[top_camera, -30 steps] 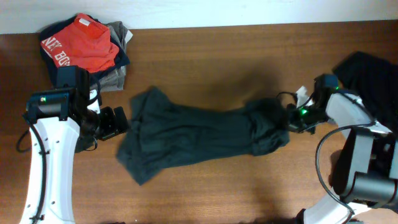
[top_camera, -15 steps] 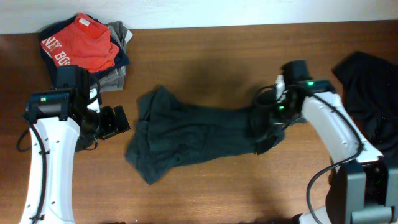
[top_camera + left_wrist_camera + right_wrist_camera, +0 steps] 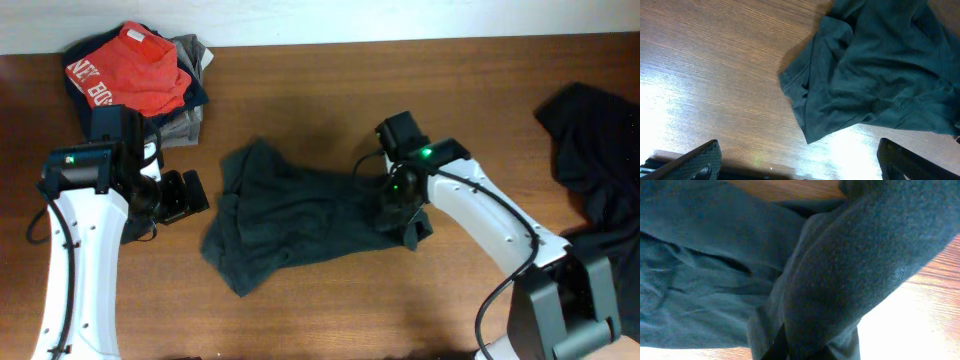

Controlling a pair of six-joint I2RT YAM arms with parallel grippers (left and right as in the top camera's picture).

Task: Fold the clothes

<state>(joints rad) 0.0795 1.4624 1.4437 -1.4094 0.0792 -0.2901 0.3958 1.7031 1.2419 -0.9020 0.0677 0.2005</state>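
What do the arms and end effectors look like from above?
Both arms are alike: the left arm and right arm have white tubular links, black joint housings each with a small green light, and thin black cables looping alongside. The left end effector and right end effector are black.

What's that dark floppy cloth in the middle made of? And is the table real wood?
The dark cloth looks like soft knitted fabric, maybe cotton: matte, wrinkled, fuzzy up close. The table looks like brown wood or a wood-look coating: grain lines run across it, and it shines under light.
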